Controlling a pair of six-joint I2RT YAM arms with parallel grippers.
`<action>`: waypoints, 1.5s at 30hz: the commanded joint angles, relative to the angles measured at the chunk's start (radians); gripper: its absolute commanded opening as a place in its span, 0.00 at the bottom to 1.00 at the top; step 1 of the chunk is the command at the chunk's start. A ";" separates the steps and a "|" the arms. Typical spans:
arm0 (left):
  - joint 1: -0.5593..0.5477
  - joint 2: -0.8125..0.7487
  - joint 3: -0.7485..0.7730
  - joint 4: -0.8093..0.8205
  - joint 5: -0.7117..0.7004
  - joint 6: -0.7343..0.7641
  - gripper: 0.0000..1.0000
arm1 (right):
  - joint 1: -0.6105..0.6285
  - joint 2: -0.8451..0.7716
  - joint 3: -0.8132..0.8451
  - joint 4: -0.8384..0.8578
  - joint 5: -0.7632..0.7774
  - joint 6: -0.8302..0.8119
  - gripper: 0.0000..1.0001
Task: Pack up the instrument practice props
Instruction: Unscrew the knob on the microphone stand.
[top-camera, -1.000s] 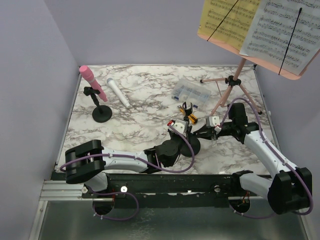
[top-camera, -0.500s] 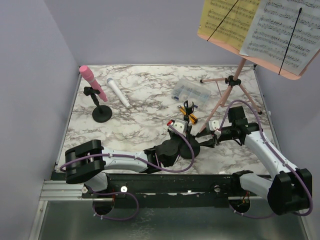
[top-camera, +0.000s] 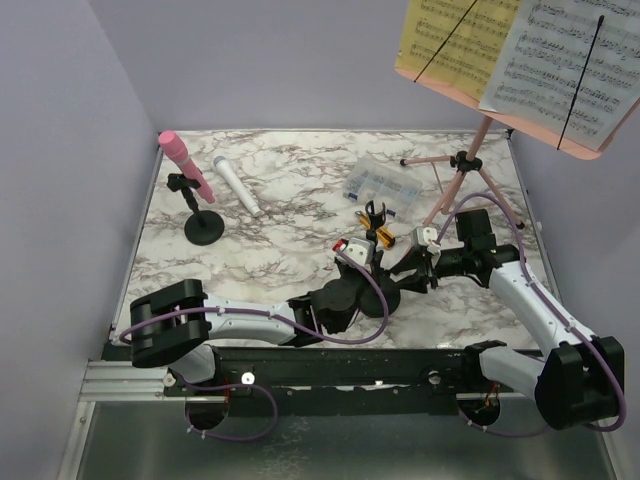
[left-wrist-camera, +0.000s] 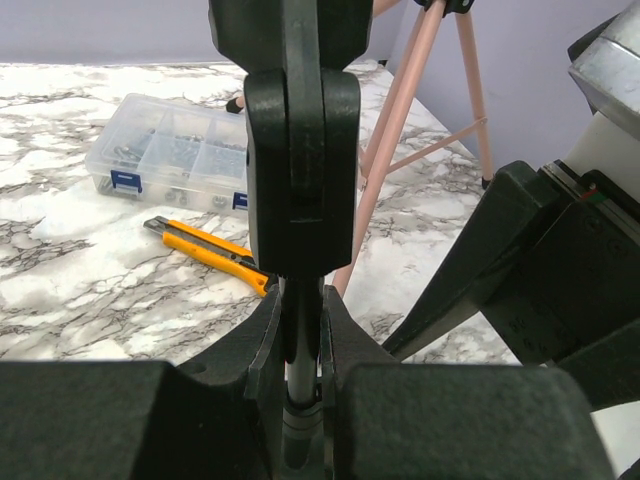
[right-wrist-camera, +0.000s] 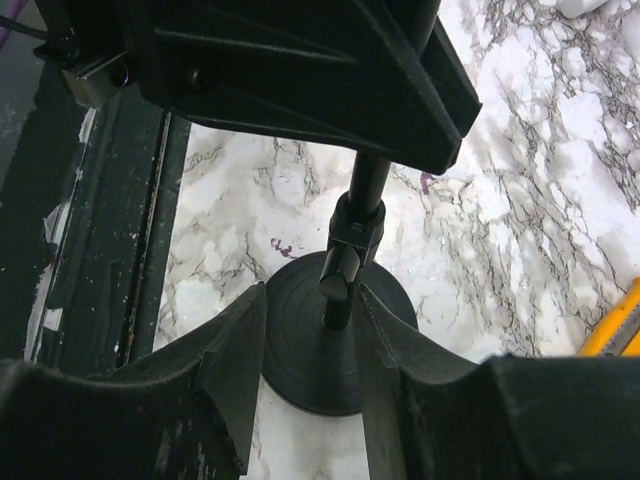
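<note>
Pink microphone (top-camera: 185, 160) sits tilted in a black holder (top-camera: 203, 227) far left, white microphone (top-camera: 237, 187) lying beside it; mid-table the left gripper (left-wrist-camera: 300, 322) pinches the stem of the second holder (right-wrist-camera: 342, 262), the right gripper (right-wrist-camera: 308, 342) spread around it, pink rack (top-camera: 480, 136) far right.

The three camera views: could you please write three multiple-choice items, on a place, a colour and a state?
1. Where is the white microphone? A clipped in a holder; B flat on the table; C on the wall.
2. What colour is the mounted microphone? A pink; B white; C blue.
3. How is the left gripper? A wide open; B shut on a mic holder's stem; C out of view.
Answers: B, it lies on the marble; A, its body is pink; B, it pinches the stem.
</note>
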 joint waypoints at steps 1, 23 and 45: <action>-0.001 0.013 -0.003 -0.018 0.018 -0.046 0.00 | 0.003 0.014 0.030 0.044 -0.039 0.050 0.43; -0.001 0.030 0.017 -0.021 0.028 -0.037 0.00 | 0.030 0.031 0.070 -0.058 0.147 -0.281 0.16; -0.001 0.012 -0.001 -0.029 0.039 -0.040 0.00 | 0.030 -0.022 0.185 -0.077 0.282 0.333 0.61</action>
